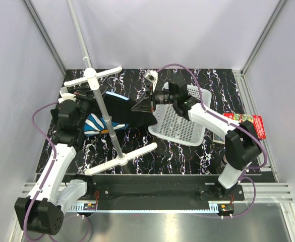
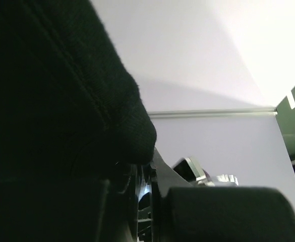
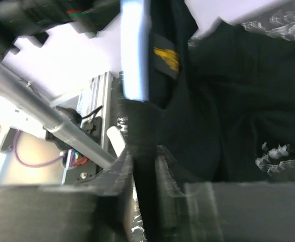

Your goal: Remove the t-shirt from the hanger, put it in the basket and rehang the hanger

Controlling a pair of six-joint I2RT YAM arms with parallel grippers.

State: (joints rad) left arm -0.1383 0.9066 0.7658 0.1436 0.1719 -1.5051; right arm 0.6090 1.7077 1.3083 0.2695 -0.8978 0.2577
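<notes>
Toward the far-left corner of the counter (image 1: 187, 156), the t-shirt (image 1: 134, 115) stretches between both hands with the hanger (image 1: 116, 95) inside its neck, so removal is unfinished. Right hand (image 1: 154, 98) pinches a cloth fold; left hand (image 1: 81, 106) is fabric-covered, grip indeterminable.

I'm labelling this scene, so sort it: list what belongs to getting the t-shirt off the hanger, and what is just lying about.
In the job:
t-shirt
hanger
right end effector, shut on the t-shirt
left end effector, close against the cloth

Lying about:
white basket
pole stand
red packet at the right
</notes>
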